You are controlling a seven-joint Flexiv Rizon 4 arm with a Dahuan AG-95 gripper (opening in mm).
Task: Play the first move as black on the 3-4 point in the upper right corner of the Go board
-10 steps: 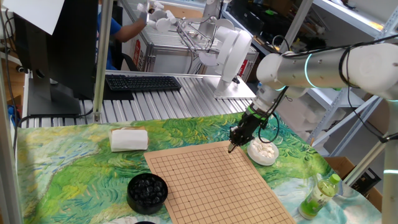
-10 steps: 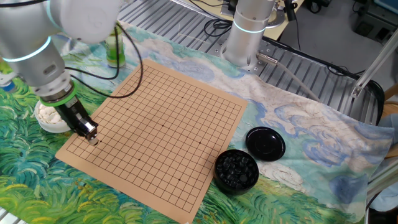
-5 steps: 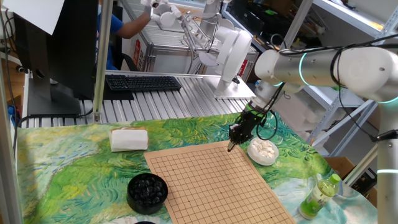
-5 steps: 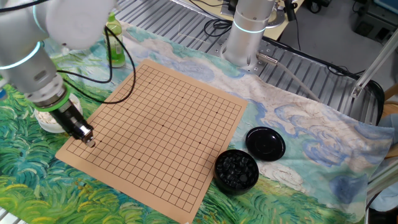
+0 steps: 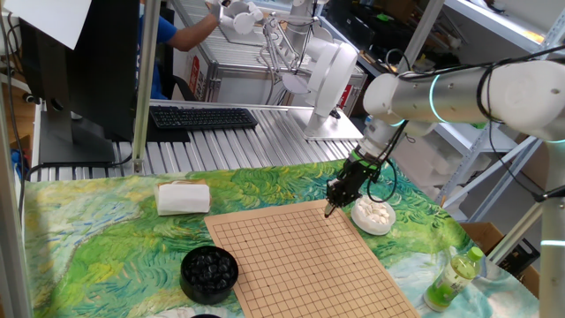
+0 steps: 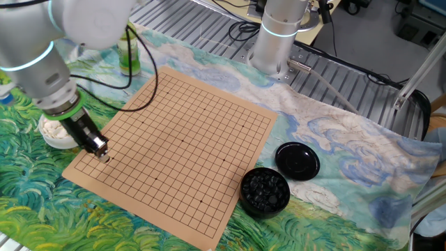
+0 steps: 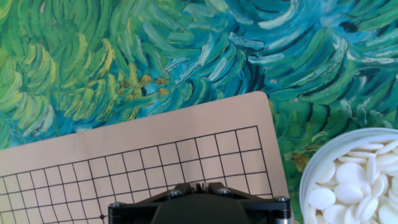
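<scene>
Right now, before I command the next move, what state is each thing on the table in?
Tan gridded Go board: no stones visible on it.
Round black bowl of black stones: uncovered, full.
Round black lid: off, lying flat beside that bowl.
White bowl of white stones: uncovered, full.
Green plastic bottle: upright, capped.
End effector: low over the board corner by the white bowl; open or shut, cannot tell.

Metal roller bench (image 5: 221,141) behind, keyboard (image 5: 202,117) and monitor (image 5: 84,62).

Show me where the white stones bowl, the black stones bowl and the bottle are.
White stones bowl (image 7: 303,180): hand view, left rim.
Black stones bowl (image 6: 245,199): the other fixed view, outer wall.
Bottle (image 5: 450,280): one fixed view, green body.
</scene>
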